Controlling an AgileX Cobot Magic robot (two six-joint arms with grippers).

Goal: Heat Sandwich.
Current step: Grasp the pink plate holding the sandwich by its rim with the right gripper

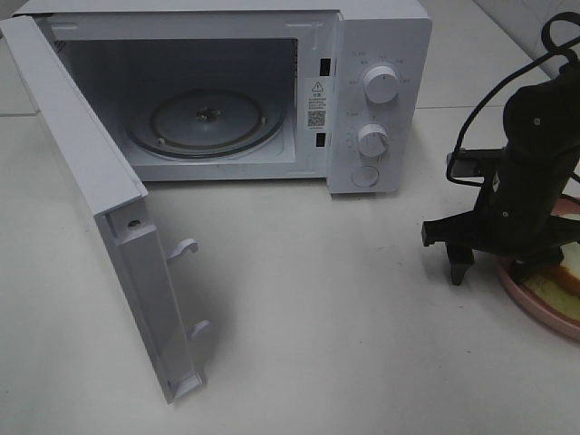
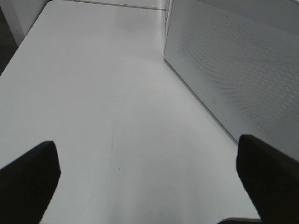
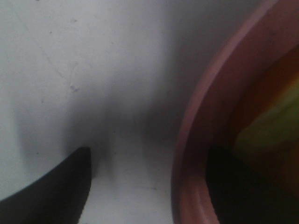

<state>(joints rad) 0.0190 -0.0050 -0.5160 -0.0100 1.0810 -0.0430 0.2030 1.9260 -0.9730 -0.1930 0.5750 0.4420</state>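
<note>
High view: the right hand (image 1: 496, 263) hangs low over the edge of a pink plate (image 1: 536, 299), fingers spread, one outside the rim and one within. The sandwich (image 1: 564, 272) lies on the plate just past the inner finger, partly hidden behind the arm. Well away from this hand, across the bench (image 1: 317, 344), the microwave (image 1: 381, 45) stands with its door (image 1: 86, 199) swung wide and the glass turntable (image 1: 207, 122) bare.

Left wrist view: the left hand (image 2: 149, 186) hovers fully spread over bare bench (image 2: 93, 93), with nothing between its fingers (image 2: 28, 182) and a white perforated microwave panel (image 2: 243, 60) off to one side.

Right wrist view: the right hand (image 3: 140, 186) straddles the plate rim (image 3: 196, 140), apart and not yet clamped on it. The sandwich (image 3: 275, 121) shows as a green and orange blur just beyond the inner finger (image 3: 233, 186).

The step in hand appears to be gripping the plate. It should go best if the rim is seated deep between the fingers before closing, the inner finger is kept off the bread, and the plate is lifted level.
</note>
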